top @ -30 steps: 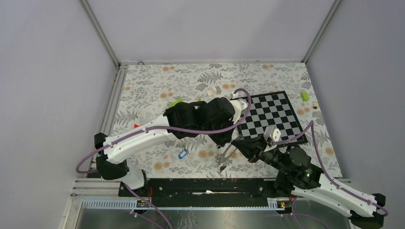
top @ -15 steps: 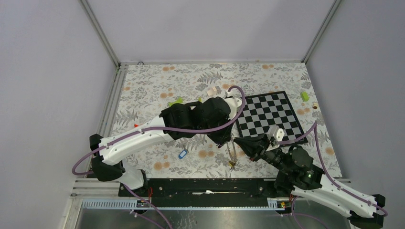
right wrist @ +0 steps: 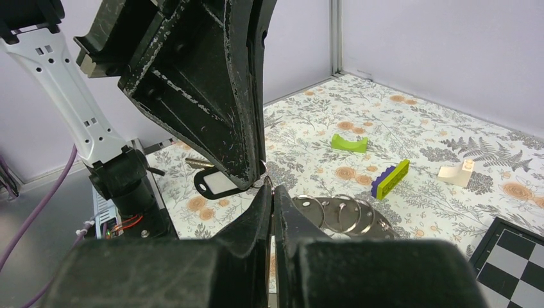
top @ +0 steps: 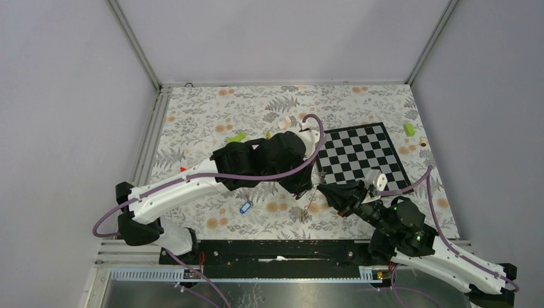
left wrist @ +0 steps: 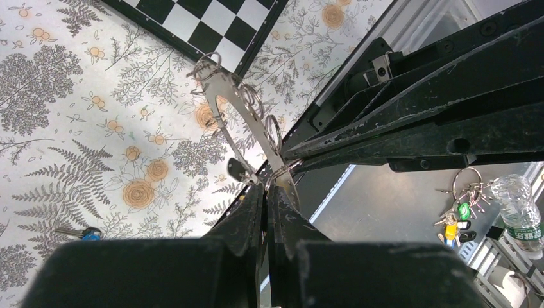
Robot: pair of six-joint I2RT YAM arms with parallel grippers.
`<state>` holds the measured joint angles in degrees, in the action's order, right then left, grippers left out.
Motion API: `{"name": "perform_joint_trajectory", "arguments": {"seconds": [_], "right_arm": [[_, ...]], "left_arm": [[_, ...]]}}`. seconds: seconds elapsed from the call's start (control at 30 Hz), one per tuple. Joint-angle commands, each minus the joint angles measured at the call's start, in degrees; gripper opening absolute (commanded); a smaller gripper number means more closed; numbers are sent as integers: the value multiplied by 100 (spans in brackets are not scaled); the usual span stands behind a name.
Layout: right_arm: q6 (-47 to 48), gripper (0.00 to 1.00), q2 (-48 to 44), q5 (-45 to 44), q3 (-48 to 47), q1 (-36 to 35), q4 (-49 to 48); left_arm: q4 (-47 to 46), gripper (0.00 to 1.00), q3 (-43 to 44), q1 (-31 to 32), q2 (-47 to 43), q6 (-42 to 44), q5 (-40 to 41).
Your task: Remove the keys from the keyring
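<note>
The keyring (left wrist: 240, 106) is a curved silver band with several small wire rings; it hangs between both grippers above the table's near edge, and shows in the top view (top: 310, 205) and right wrist view (right wrist: 340, 212). My left gripper (left wrist: 266, 186) is shut on its end. My right gripper (right wrist: 269, 187) is shut on a thin wire ring at the same spot, tip to tip with the left fingers (right wrist: 212, 83). A black key (right wrist: 215, 183) with a white label hangs there, also in the left wrist view (left wrist: 236, 170). A blue key (top: 245, 207) lies loose on the cloth.
A chessboard (top: 362, 157) lies right of the grippers. Lime blocks (top: 236, 136) (top: 408, 129), a purple-lime brick (right wrist: 391, 178) and a beige piece (right wrist: 454, 172) lie farther back. The black front rail (top: 276, 247) runs just below the ring. Another key bunch (left wrist: 459, 212) lies off the table.
My right gripper has barely moved, its tips still beside the left gripper's. The left arm shifted slightly left. The hanging keyring swung right, then back under the two grippers.
</note>
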<state>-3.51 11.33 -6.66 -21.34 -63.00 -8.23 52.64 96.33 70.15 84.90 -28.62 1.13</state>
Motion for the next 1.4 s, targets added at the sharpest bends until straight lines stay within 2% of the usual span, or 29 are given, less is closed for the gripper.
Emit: {"name": "perform_joint_trajectory", "arguments": {"seconds": [0.0,0.6,1.07,1.23,1.37], "right_arm": [[20,0,-127,-396,-196,16,-389],[-58,0,-347,-268,-50,16,-782],[-333,0,-980,347,126,16,-680],[-401,4,-1098,421,114,11,-366],[-469,14,-1097,481,108,16,-233]], "left_arm": [[-84,0,-119,-41,-301,-85,-86],[-499,0,-749,-44,-437,-253,-402],[-383,0,-904,-54,-721,-133,41],[-295,0,-767,-57,-766,-36,173],[-226,0,-672,-63,-818,61,253]]}}
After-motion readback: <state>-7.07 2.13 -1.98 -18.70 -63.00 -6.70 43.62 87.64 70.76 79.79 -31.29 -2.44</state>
